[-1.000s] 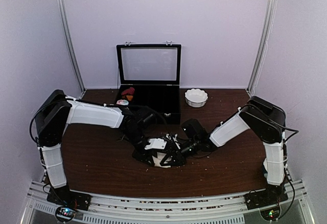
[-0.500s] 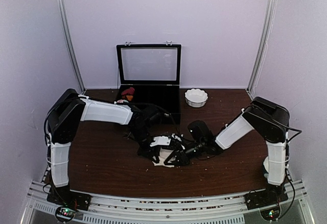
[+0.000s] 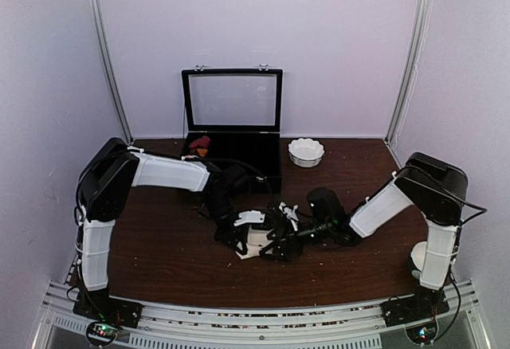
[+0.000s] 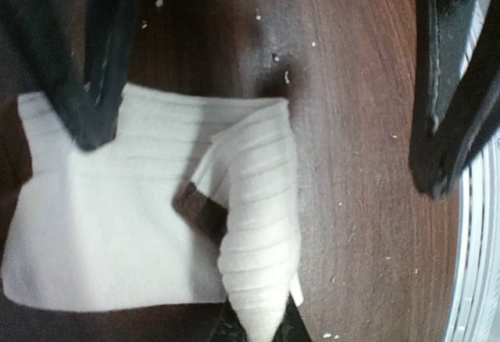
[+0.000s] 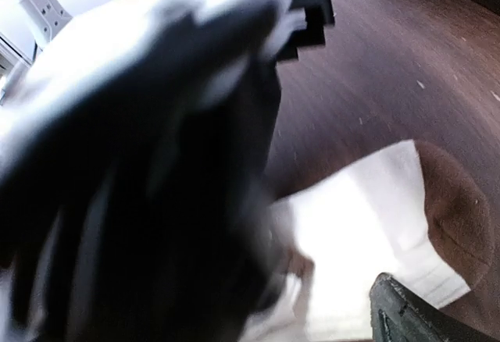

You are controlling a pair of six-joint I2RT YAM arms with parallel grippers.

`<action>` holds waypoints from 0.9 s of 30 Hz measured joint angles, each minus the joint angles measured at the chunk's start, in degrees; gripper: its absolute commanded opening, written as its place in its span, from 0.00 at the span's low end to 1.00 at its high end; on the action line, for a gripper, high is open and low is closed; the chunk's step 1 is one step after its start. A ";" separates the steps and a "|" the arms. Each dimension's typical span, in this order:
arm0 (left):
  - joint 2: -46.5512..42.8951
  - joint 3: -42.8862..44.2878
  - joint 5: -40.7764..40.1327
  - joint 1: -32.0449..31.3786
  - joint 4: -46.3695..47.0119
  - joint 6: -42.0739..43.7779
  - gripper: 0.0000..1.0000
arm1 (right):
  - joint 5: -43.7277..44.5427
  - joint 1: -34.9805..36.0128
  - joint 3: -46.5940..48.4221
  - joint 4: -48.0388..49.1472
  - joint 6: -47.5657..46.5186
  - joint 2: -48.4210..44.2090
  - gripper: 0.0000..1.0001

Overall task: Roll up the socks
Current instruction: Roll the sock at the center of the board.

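From above, shows short cream-beige ribbed fabric sock [image 3: 255,245] flat mid dark brown wooden table [image 3: 159,257], between left gripper [image 3: 239,237] and right gripper [image 3: 279,233]. From left wrist, shows right gripper clamped on sock's folded flap, left gripper's black fingers [image 4: 90,84] spread wide, one tip at sock's corner. From right wrist, mostly blur, sock below.
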 measured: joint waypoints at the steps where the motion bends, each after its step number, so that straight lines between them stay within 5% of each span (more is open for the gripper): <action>1: 0.13 0.22 -0.02 0.02 -0.22 -0.59 0.00 | 1.25 0.00 -1.86 0.26 -0.59 -1.40 1.00; 13: 1.60 2.60 0.17 0.28 -2.75 -3.15 0.00 | 21.22 2.97 -20.15 -0.07 -5.84 -19.10 1.00; 17: 1.75 3.10 -0.02 0.28 -3.37 -3.37 0.00 | 40.02 6.80 -20.98 -6.21 -5.64 -26.62 1.00; 21: 2.45 4.35 -0.17 0.39 -4.83 -3.39 0.00 | 56.35 8.15 -31.23 3.69 -0.15 -39.30 1.00; 27: 5.53 9.14 0.35 0.57 -9.99 -4.04 0.00 | 59.28 9.73 -35.23 8.76 -0.76 -36.63 0.93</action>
